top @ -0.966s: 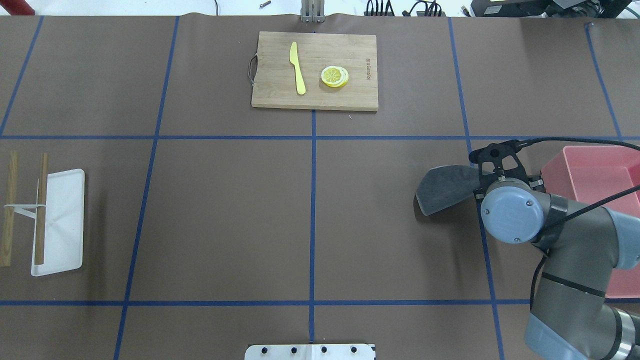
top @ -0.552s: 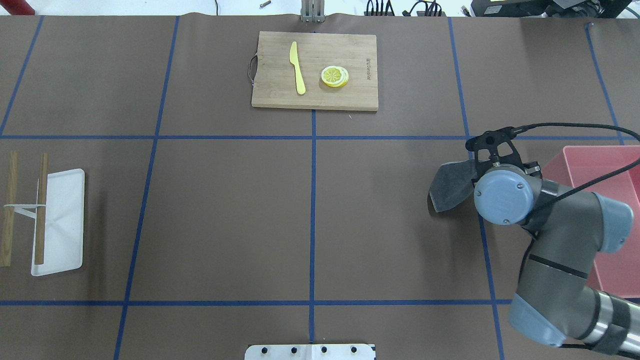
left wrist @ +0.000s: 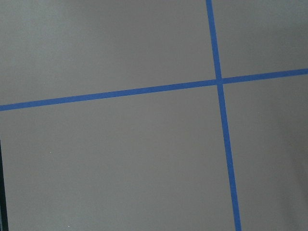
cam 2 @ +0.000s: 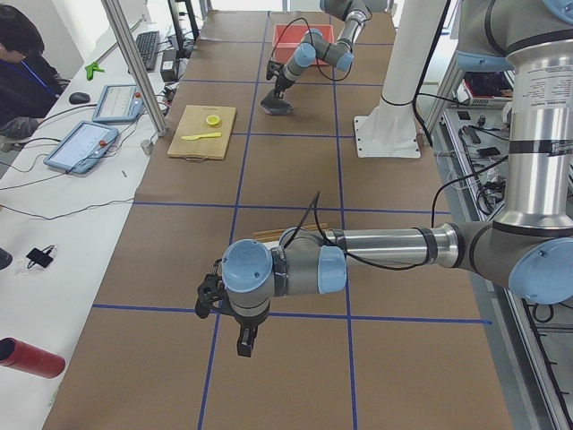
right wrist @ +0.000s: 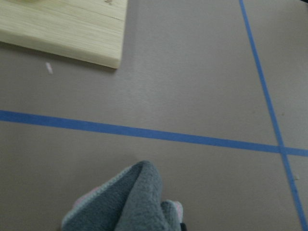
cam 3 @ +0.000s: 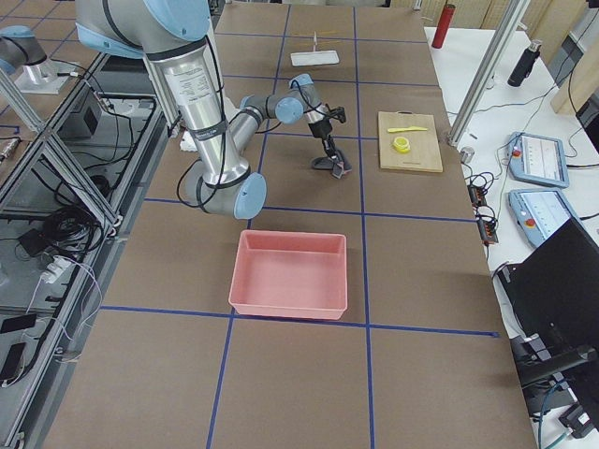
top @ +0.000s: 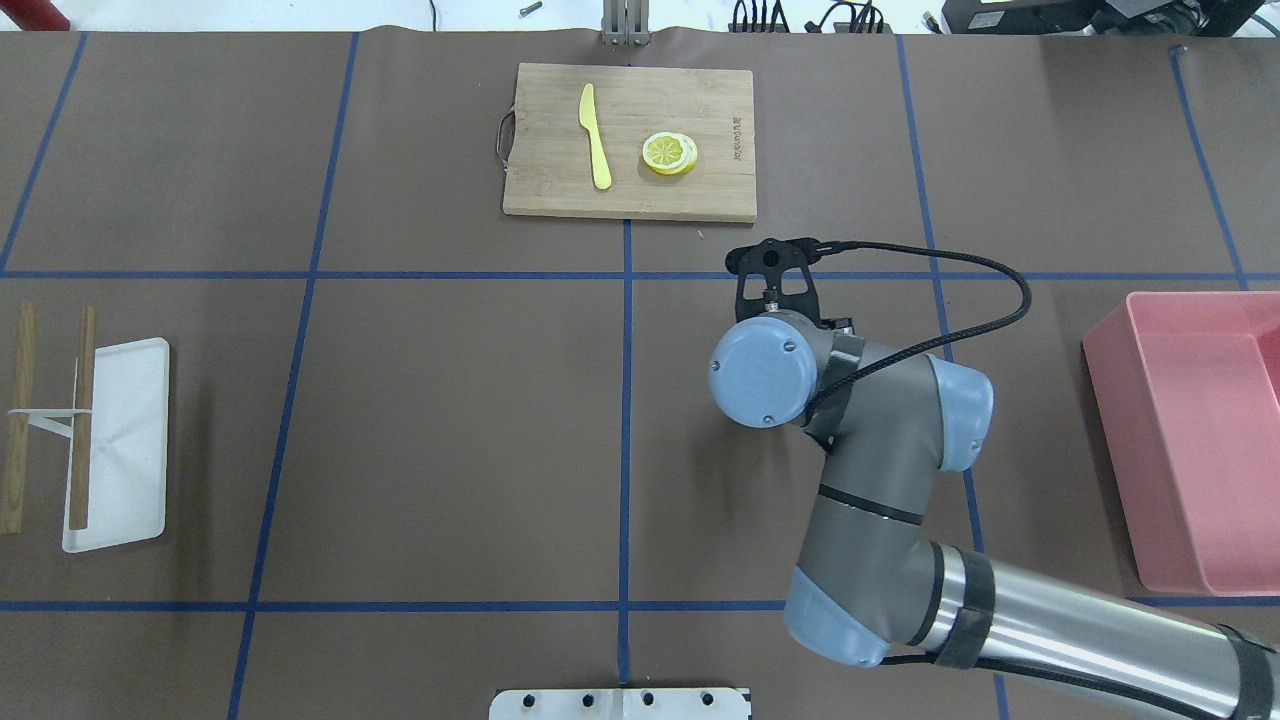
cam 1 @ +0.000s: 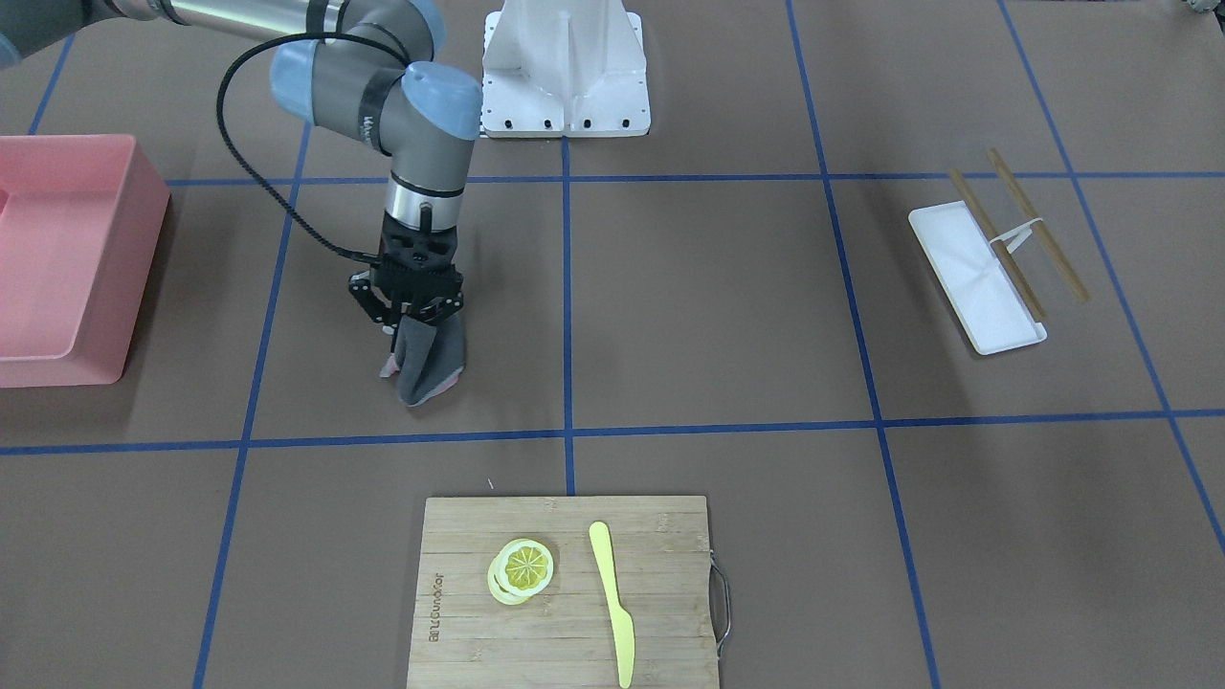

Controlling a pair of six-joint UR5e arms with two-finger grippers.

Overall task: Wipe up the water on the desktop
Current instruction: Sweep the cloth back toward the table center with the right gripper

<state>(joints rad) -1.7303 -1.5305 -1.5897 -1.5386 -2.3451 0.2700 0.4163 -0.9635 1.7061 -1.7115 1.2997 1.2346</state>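
The desktop (top: 450, 430) is brown with blue tape lines; I see no water on it. My right gripper (cam 1: 413, 319) is shut on a grey cloth (cam 1: 429, 368) whose lower end rests on the desktop, just short of the tape line in front of the cutting board. The cloth also shows in the right wrist view (right wrist: 130, 202). In the overhead view the wrist hides both cloth and gripper. My left gripper (cam 2: 243, 345) shows only in the exterior left view, high over the desktop's far left end; I cannot tell whether it is open or shut.
A bamboo cutting board (top: 700, 200) with a yellow knife (top: 595, 135) and lemon slices (top: 669, 152) lies at the far centre. A pink bin (top: 1110, 440) stands at the right. A white tray (top: 125, 440) with chopsticks (top: 82, 415) lies at the left.
My right arm has carried the cloth left and away from the pink bin, toward the cutting board. The cloth is now hidden under the wrist in the overhead view.
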